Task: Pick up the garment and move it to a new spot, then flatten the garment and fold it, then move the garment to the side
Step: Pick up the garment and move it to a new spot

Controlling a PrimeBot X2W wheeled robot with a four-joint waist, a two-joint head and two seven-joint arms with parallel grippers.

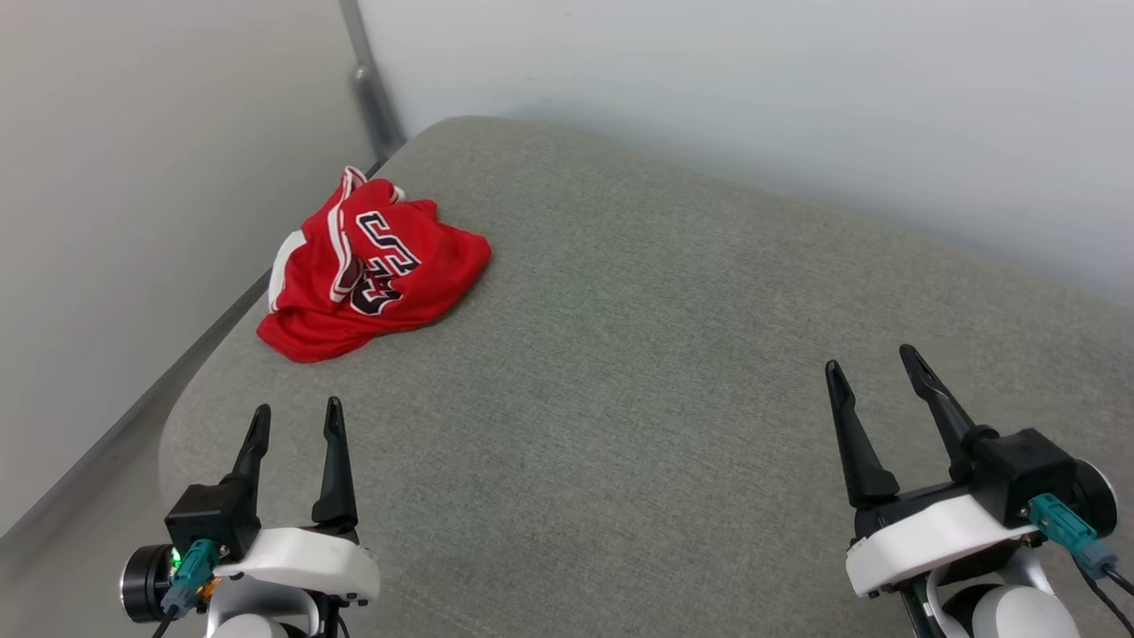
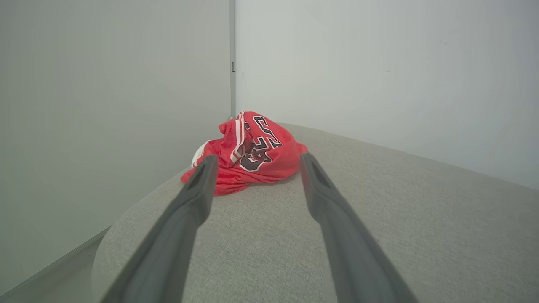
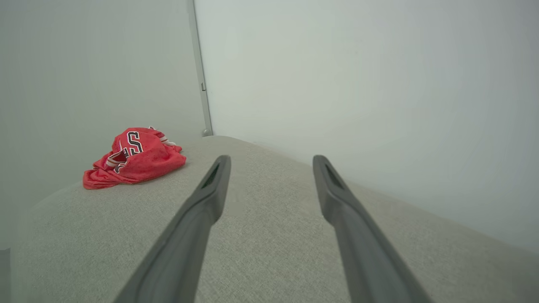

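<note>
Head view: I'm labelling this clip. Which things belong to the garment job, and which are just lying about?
Job: crumpled red garment, open left pincer, open right pincer.
Just there: grey cushion, pale wall, metal post.

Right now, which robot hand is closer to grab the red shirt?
Probably the left gripper: it is open and points straight at the crumpled shirt just ahead, while the right gripper sits far across the cushion.

The jersey is bright red, with white-and-red striped trim and black block characters outlined in white. The cushion is a mottled grey-beige weave. The left gripper and right gripper have black fingers, white housings, teal connectors.
</note>
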